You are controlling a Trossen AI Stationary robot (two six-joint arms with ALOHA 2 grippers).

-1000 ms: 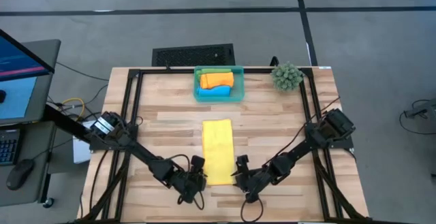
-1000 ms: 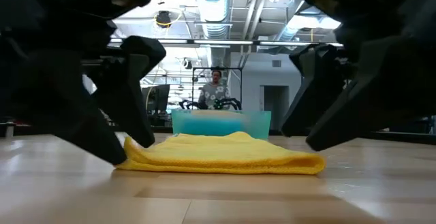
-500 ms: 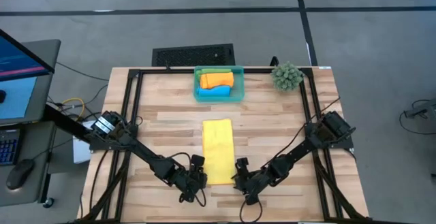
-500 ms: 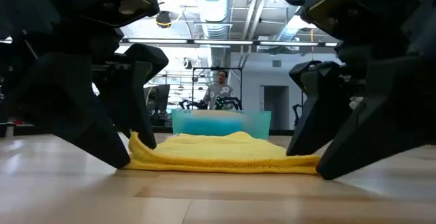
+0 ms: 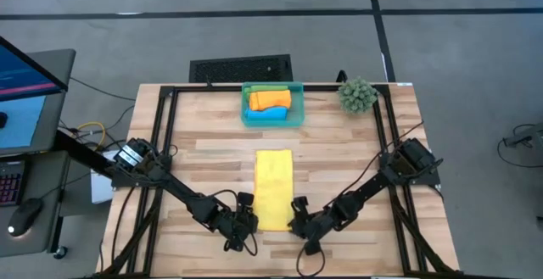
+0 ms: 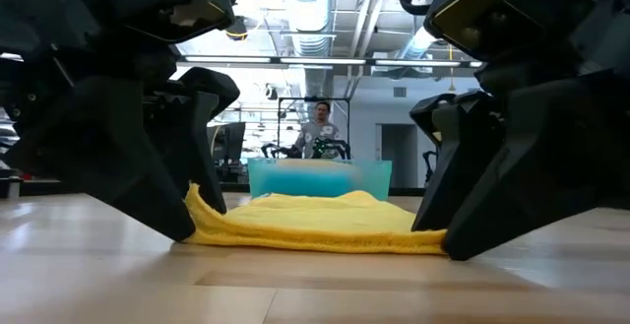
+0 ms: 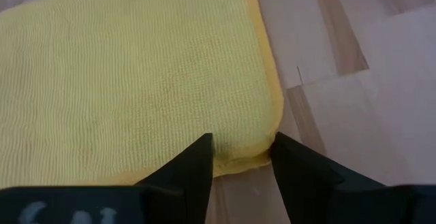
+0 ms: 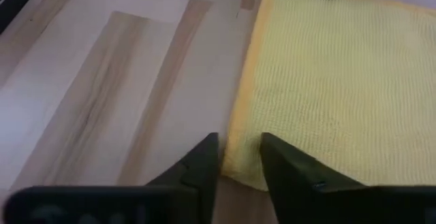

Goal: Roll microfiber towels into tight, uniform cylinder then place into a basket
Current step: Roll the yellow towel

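Gripping comes first here: the yellow microfiber towel (image 5: 273, 189) lies flat along the counter (image 5: 339, 143), near the basket (image 5: 272, 115) that already holds orange, blue and green rolls. The left tool (image 7: 240, 157) and right tool (image 8: 240, 157) each straddle a near corner, fingers narrowly spread around the hem, not clearly pinching yet. Next, by my reading, both must close evenly, then turn the edge over to begin a tight roll. No legible writing shows.
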